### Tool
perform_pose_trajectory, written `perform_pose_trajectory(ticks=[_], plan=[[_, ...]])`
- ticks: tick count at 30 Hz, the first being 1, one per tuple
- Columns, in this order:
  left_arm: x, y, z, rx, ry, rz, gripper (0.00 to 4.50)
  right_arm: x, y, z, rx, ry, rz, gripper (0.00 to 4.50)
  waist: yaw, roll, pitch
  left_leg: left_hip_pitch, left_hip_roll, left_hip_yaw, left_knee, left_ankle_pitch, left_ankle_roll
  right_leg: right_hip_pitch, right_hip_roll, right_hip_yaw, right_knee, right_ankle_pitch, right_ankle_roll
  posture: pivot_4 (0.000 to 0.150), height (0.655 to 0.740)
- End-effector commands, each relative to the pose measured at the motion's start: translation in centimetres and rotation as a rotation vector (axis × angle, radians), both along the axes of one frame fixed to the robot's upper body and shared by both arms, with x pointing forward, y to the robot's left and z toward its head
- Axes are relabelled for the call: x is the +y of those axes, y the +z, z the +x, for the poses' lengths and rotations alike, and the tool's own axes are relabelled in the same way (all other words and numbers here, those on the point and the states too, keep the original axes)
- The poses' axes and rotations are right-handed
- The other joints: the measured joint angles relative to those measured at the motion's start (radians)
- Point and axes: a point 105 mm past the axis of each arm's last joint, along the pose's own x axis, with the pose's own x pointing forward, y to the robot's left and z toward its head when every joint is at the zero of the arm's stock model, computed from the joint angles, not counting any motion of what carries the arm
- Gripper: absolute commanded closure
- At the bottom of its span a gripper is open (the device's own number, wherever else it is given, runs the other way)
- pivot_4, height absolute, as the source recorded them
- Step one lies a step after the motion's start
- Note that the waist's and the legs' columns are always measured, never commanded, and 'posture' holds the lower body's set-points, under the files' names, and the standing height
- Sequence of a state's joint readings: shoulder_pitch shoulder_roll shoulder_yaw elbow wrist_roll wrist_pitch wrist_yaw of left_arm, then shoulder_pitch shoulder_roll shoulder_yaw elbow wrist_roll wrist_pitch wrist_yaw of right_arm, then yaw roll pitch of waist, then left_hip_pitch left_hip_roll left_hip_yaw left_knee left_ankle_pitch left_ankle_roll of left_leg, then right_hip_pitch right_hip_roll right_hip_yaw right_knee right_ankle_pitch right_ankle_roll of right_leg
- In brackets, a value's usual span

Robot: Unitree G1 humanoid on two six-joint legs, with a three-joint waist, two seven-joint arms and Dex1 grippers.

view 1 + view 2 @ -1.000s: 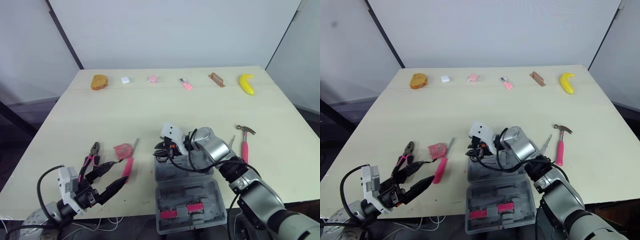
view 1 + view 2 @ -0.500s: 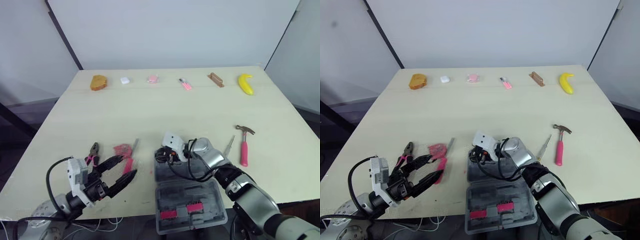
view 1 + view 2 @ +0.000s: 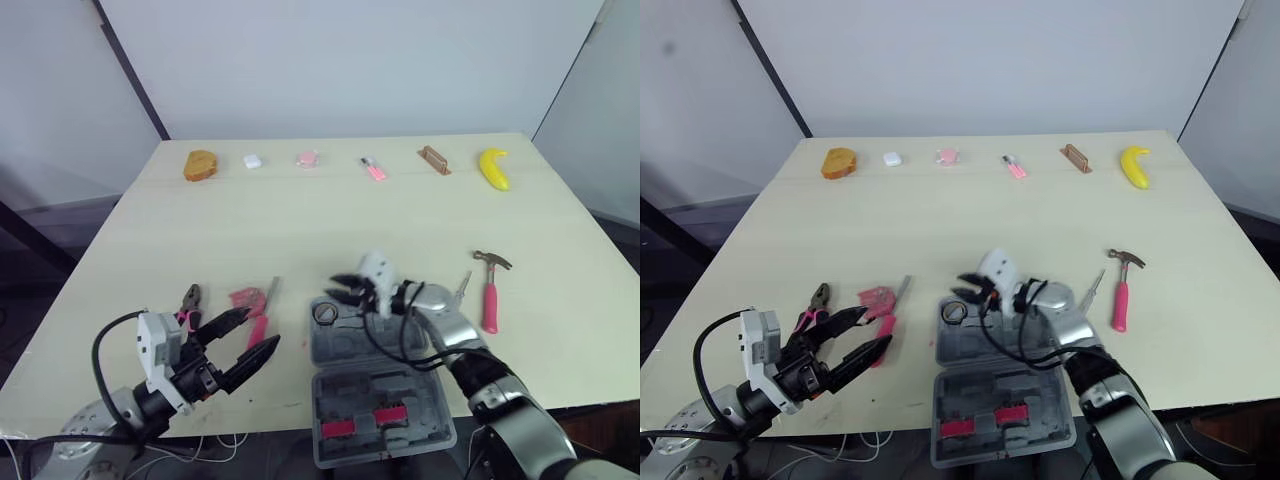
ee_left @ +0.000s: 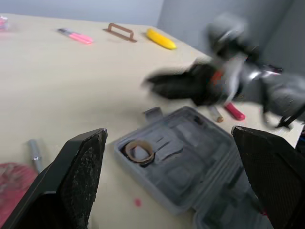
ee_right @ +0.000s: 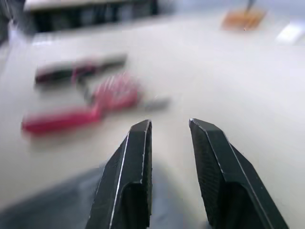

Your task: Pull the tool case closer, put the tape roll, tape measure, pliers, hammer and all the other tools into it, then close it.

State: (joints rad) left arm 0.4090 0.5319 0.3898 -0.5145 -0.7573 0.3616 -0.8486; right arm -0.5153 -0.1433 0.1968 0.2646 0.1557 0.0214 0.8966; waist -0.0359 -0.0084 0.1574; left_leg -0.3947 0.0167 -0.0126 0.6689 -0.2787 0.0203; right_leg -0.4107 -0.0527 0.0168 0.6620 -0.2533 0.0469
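While the tape roll (image 3: 323, 313) is lying in the far left pocket of the open case (image 3: 335, 350), my right claw (image 3: 338, 288) is hovering over that far left rim, its fingers parted a modest way and gripping nothing. So I am judging the roll as packed, and the case as drawn close enough to the near edge of the tabletop (image 3: 300, 220).

My left claw (image 3: 262, 327) is hanging over the near left part, spread wide and carrying nothing. Its tips are sitting just near of the tape measure (image 3: 244, 298) and over the pink screwdriver (image 3: 258, 322). The pliers (image 3: 187, 300) are lying just left of those two. The hammer (image 3: 489, 295) and a slim tool (image 3: 461, 288) are waiting right of the case.

I am reckoning the tape measure is coming next. That is calling for my left claw to be dropping onto the measure alone, squeezing across its body without catching the screwdriver beside it. Then it is a matter of lifting it and carrying it right into a free pocket. The near half of the case is lying flat open, so closing is waiting until every tool is in.
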Motion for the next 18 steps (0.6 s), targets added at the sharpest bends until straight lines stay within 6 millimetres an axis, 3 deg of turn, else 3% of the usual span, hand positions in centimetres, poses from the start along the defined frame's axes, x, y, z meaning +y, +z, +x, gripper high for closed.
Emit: perform_pose_trajectory(ticks=[1,6,7,8,9,10,11,14,18], plan=[[0.2,0.7,-0.3,-0.020,0.016,0.021,0.00,-2.4,0.8,-2.5,0.010,0.034,0.032,3.18,0.003,0.000,0.000,0.000,0.000,0.000,0.000,0.000,0.000,0.000,0.000,0.000,0.000,0.000,0.000,0.150,0.7400],[0.0,1.0,-0.2,-0.007,0.032,0.045,0.00,-7.5,-0.6,-5.5,0.103,-0.041,-0.011,3.18,0.016,-0.001,0.000,-0.001,0.000,0.000,0.000,0.000,0.000,0.000,0.000,0.000,-0.001,0.000,0.000,0.150,0.7400],[-0.2,1.2,-0.1,-0.007,0.030,0.044,0.00,-8.5,-0.9,-5.9,0.119,-0.063,-0.019,2.67,0.017,-0.001,0.000,0.000,0.000,0.001,0.001,0.000,0.000,0.000,0.000,0.001,-0.001,0.000,0.000,0.150,0.7400],[-0.4,1.3,0.0,-0.008,0.028,0.044,0.00,-9.3,-1.1,-6.3,0.135,-0.084,-0.022,2.52,0.019,-0.001,0.000,0.000,0.000,0.001,0.001,0.000,0.000,0.000,0.001,0.001,0.000,0.000,0.000,0.150,0.7400],[-0.6,1.4,0.3,-0.007,0.026,0.047,0.00,-10.1,-1.2,-6.7,0.145,-0.105,-0.028,1.86,0.020,-0.001,0.000,0.001,0.001,0.002,0.001,0.000,0.000,0.001,0.002,0.002,-0.001,0.000,0.000,0.150,0.7400],[-0.9,1.5,0.6,-0.007,0.023,0.049,0.00,-11.0,-1.5,-7.1,0.149,-0.131,-0.042,1.68,0.023,-0.001,0.000,0.001,0.001,0.001,0.001,0.000,0.000,0.001,0.003,0.002,0.000,0.000,0.000,0.150,0.7400],[-1.3,1.8,1.0,-0.011,0.016,0.046,0.00,-11.9,-1.6,-7.4,0.152,-0.158,-0.053,1.13,0.024,-0.001,0.000,0.001,0.001,0.001,0.001,0.000,0.000,0.001,0.003,0.002,0.000,0.000,0.000,0.150,0.7400],[-1.0,1.1,2.4,-0.010,0.004,0.032,0.00,-13.7,-0.8,-7.6,0.154,-0.246,-0.011,0.12,0.029,-0.001,0.000,0.001,0.001,0.001,0.001,0.000,0.000,0.001,0.004,0.003,0.000,0.000,0.000,0.150,0.7400],[-1.1,1.7,4.9,-0.038,-0.042,0.018,0.00,-14.3,0.0,-8.7,0.164,-0.265,0.015,0.05,0.025,-0.002,0.000,0.001,-0.002,0.001,0.002,0.000,0.000,0.001,0.006,0.003,0.000,0.000,0.000,0.150,0.7400]])
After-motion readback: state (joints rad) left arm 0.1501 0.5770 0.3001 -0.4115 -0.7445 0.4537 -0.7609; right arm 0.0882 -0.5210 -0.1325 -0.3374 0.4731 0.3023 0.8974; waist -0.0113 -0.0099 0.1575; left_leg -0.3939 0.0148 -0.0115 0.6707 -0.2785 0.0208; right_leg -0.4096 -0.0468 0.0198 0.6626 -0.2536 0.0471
